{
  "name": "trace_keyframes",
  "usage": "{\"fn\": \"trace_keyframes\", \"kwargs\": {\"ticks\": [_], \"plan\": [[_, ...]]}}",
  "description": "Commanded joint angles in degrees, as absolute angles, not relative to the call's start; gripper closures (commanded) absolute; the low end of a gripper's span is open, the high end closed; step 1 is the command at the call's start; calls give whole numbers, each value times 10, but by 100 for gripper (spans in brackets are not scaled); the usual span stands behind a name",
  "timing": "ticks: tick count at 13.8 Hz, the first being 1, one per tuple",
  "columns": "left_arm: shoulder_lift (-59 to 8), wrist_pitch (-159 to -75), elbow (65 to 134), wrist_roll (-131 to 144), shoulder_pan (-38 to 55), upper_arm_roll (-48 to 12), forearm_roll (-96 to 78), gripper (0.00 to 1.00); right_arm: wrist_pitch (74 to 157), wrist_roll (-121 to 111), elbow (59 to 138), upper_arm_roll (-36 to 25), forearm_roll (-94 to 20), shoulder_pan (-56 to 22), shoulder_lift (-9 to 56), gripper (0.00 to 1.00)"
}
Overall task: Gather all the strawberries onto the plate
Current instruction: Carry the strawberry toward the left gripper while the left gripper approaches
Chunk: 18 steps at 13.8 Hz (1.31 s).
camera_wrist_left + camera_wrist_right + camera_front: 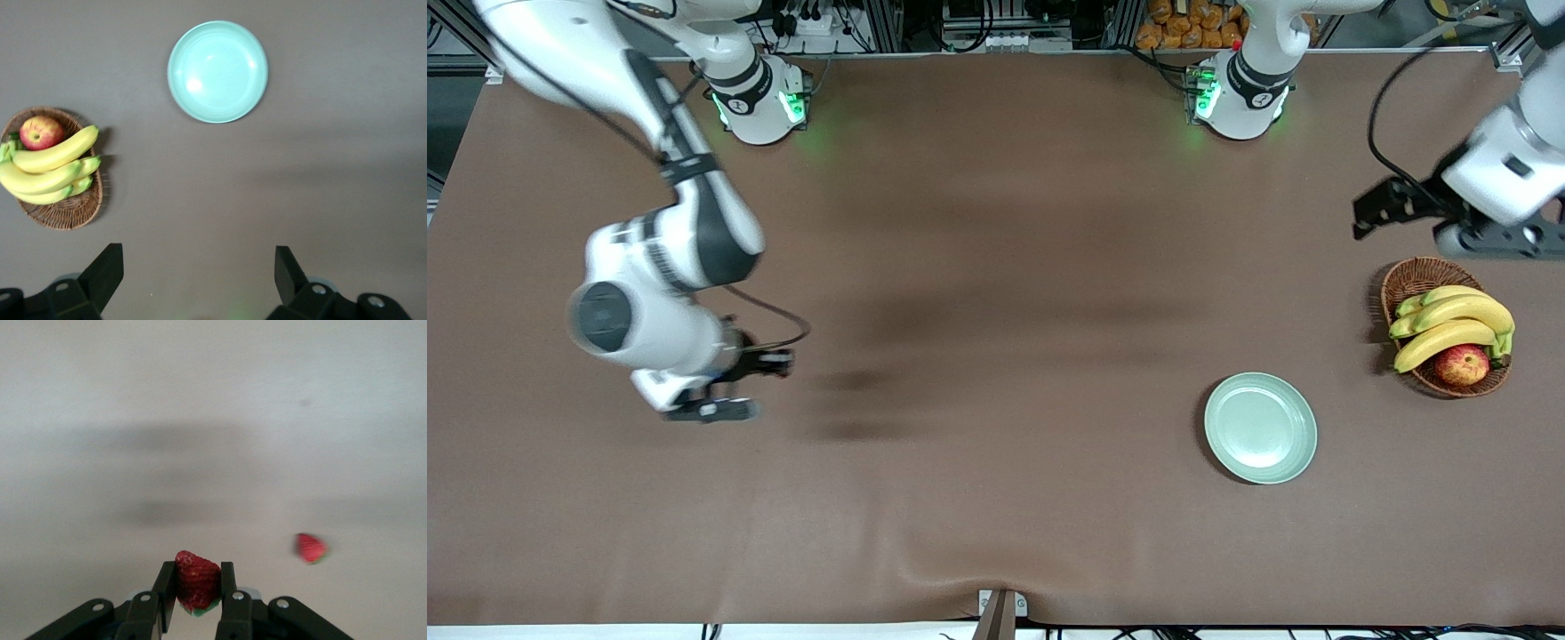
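Note:
My right gripper point(198, 587) is shut on a red strawberry point(196, 577) with a green cap, held above the brown table toward the right arm's end. In the front view this gripper point(740, 388) shows, but the berry is hidden. A second strawberry point(311, 548) lies on the table a short way from it. The pale green plate point(1260, 428) sits empty toward the left arm's end. My left gripper point(1430, 226) hangs open over the table beside the basket, its fingers point(107, 272) wide apart around nothing, with the plate point(217, 71) in its view.
A wicker basket point(1412, 277) with bananas point(1449, 322) and a red-yellow apple point(1462, 364) stands next to the plate at the left arm's end; the same basket point(63, 208) shows in the left wrist view. A brown cloth point(996, 267) covers the table.

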<state>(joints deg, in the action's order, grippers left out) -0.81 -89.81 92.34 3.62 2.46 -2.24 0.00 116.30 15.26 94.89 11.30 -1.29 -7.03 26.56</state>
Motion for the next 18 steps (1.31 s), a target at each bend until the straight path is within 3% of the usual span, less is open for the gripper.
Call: {"fn": "trace_keyframes", "kwargs": {"ticks": [1,4,9,13,14,15,17,18], "plan": [[-51,-899,884,39,-3,-24,-3,0,1174,186,941,111,-35,-145,283,98],[-93,-904,877,89,3,-25,-32,0,1229,196,946,107,-117,-212,309,99],[-181,-911,839,145,73,-35,-34,0,1309,196,943,103,-135,-287,374,98],[-248,-974,821,237,140,-35,-37,0,1344,196,943,98,-145,-309,406,97],[-263,-996,821,263,156,-36,-38,0,1346,196,943,98,-145,-312,409,92],[-272,-1014,820,286,169,-35,-38,0,1345,195,943,95,-145,-312,409,76],[-293,-1050,820,328,192,-36,-39,0,1343,190,943,82,-144,-308,402,30],[-306,-1070,820,346,206,-36,-38,0,1337,185,943,70,-141,-302,393,23]]}}
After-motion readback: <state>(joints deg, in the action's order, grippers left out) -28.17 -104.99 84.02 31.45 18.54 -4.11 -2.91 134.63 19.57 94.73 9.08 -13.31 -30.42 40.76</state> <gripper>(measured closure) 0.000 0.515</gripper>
